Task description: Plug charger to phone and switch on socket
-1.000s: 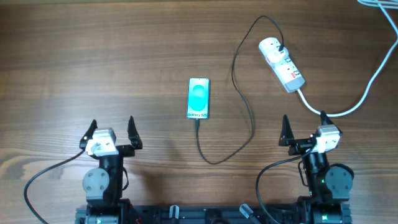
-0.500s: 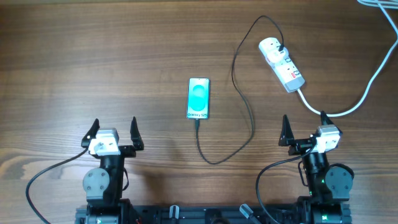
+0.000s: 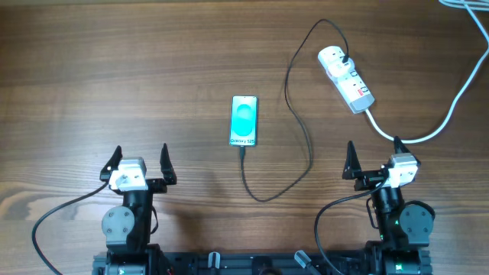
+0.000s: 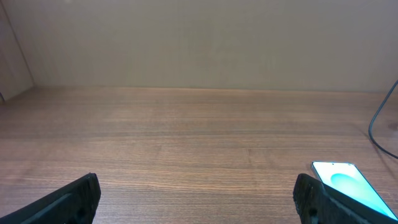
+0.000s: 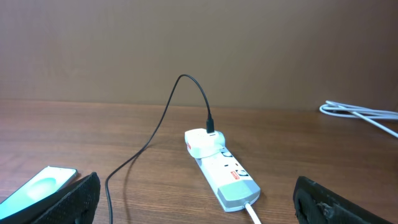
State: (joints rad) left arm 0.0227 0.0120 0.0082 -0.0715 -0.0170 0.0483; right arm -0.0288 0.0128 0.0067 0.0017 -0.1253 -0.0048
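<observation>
While both arms sit at the tabletop's [image 3: 114,61] near edge, the left gripper [image 3: 139,149] has its fingers wide apart, holding nothing. Mid-table lies the phone [image 3: 244,120], screen up. The charger [image 3: 302,130] meets its near end and loops right to the socket [image 3: 346,79] near the far right corner. The right gripper [image 3: 374,143] is likewise spread and empty.
</observation>
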